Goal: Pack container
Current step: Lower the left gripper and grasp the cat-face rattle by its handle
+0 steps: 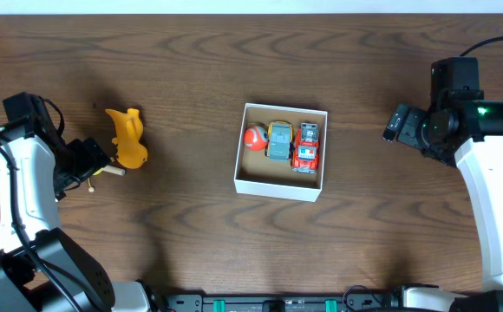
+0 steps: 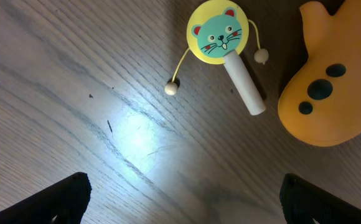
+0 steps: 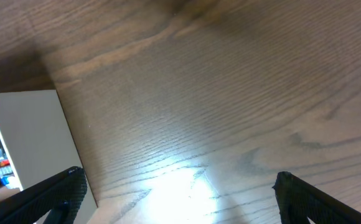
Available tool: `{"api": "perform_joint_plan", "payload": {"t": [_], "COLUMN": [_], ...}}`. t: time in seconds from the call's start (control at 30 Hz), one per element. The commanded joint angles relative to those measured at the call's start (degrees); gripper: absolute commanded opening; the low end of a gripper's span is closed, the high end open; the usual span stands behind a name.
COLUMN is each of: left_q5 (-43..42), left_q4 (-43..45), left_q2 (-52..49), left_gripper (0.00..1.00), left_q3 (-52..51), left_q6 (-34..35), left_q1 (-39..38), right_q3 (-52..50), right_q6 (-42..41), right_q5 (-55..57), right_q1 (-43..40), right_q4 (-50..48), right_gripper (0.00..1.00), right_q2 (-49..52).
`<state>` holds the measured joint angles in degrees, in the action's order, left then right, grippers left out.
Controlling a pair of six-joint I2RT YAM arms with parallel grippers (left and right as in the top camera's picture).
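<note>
White arms carry black joints (one glows green).

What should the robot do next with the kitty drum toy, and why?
Probably lower the left gripper onto the white handle of the cat drum. Its fingers are open and empty, the drum lies outside the container, and the container looks to have free room in its near part.

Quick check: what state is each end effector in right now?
Left end effector: open, holding nothing.
Right end effector: open, holding nothing.
</note>
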<state>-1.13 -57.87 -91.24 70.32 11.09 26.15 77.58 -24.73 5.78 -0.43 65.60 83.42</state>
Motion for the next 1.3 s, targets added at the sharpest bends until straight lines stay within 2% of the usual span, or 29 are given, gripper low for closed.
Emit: {"api": "perform_joint_plan", "payload": {"t": [0.0,0.1,0.2,0.4,0.5,0.87,1.27], "left_q5": [0.0,0.0,0.0,0.3,0.3,0.5,0.5], "left_q4": [0.2,0.1,-0.1,0.0,0.7,6.1,9.0], "left_q2": [-0.2,-0.2,-0.2,-1.0,-2.7,-11.4,-12.5], "left_gripper": [0.98,0.98,0.98,0.98,0.98,0.99,0.99], "left_q3": [1.0,1.0,0.7,0.0,0.0,0.0,0.0], "left_q6": [5.2,13.6,16.9,30.2,33.8,35.3,35.3], "left_q1": [0.1,0.1,0.1,-0.3,-1.1,-5.9,-5.9], "right_q3": [-0.2,-0.2,-0.2,-0.2,-0.2,-0.2,-0.2], "right_q6": [3.0,3.0,3.0,2.9,2.9,3.0,4.1], "right_q5": [0.0,-0.1,-0.1,-0.3,-0.6,-0.9,-0.9], "right_q1": [-0.4,-0.4,-0.4,-0.4,-0.3,-0.3,-0.3], "right_q4": [0.3,1.3,2.1,2.6,3.0,4.3,5.1], "right_gripper": [0.99,0.99,0.99,0.99,0.99,0.99,0.99], "right_q2": [0.2,0.2,0.2,0.2,0.2,0.2,0.2]}}
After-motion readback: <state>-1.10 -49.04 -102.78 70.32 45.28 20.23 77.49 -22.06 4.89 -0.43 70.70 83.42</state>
